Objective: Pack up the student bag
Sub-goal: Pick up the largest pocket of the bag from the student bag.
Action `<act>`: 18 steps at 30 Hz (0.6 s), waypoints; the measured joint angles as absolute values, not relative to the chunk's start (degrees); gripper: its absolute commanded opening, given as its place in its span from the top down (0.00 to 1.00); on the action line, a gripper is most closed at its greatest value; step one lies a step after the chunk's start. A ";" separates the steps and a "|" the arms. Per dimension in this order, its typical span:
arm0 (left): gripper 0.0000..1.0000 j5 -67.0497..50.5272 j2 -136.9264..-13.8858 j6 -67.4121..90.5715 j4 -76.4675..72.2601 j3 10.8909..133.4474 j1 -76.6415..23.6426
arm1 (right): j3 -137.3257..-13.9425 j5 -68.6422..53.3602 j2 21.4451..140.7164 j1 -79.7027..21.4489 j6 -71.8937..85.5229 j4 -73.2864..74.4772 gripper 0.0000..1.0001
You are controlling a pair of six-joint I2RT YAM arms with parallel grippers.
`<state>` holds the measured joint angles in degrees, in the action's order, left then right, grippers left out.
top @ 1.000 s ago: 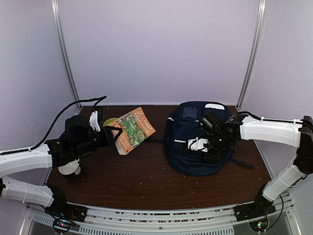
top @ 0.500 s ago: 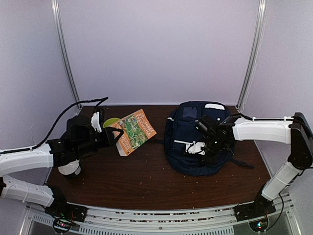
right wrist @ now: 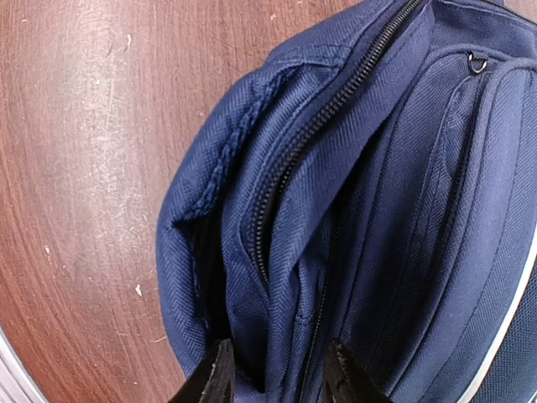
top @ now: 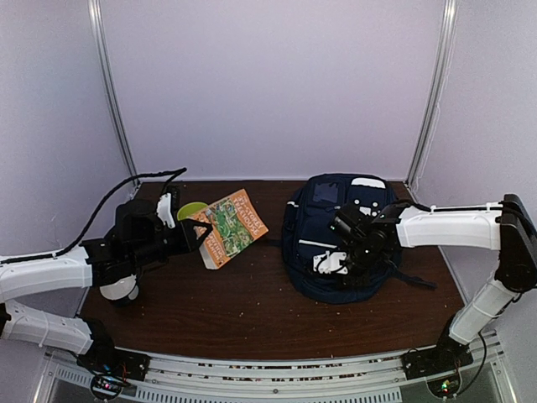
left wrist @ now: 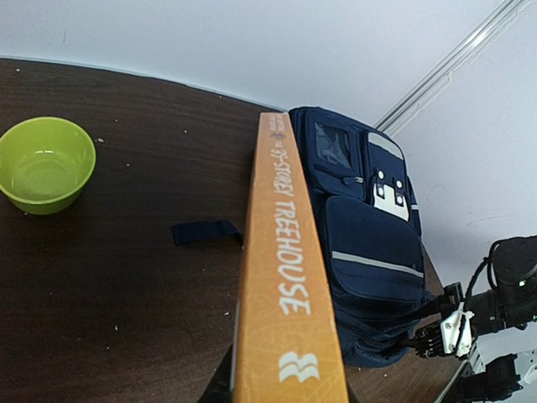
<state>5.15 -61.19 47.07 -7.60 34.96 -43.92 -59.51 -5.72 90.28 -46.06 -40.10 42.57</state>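
Observation:
The student bag (top: 340, 220) lies flat on the right half of the table, navy with white patches; it also fills the right wrist view (right wrist: 377, 168). My right gripper (top: 329, 262) hovers at its near end, open, its two fingers astride a fold of navy fabric beside the main zip (right wrist: 277, 369). An orange paperback book (top: 228, 223) is tilted up off the table, with my left gripper (top: 199, 232) shut on its left edge. In the left wrist view the book's spine (left wrist: 285, 277) points towards the bag (left wrist: 369, 243) and hides the fingers.
A lime-green bowl (top: 190, 209) sits behind the book near the back left (left wrist: 46, 164). A white round object (top: 117, 290) rests under my left arm. A dark strap (left wrist: 205, 232) trails from the bag's left side. Purple walls enclose the table.
My right gripper slid left and nearer along the bag to its near end, and its jaws have narrowed over the fabric. The left arm and book have stayed put.

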 measured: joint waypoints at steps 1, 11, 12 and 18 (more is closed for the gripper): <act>1.00 5.17 -61.19 47.07 -7.55 34.92 -43.92 | -59.48 -5.61 90.24 -46.26 -40.10 42.46 0.64; 1.00 4.95 -61.39 47.40 -7.46 34.89 -43.92 | -59.53 -0.97 93.25 -45.89 -37.23 40.93 0.64; 1.00 4.86 -61.43 47.44 -7.46 34.89 -43.92 | -59.55 -0.71 93.82 -45.80 -36.97 40.64 0.66; 1.00 3.79 -61.60 47.51 -7.46 34.85 -43.92 | -61.10 0.03 94.41 -44.86 -35.22 41.65 0.88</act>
<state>3.79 -61.60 47.51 -7.46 34.85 -43.92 -61.10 0.03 94.41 -44.86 -35.22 41.65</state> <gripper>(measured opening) 0.188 0.170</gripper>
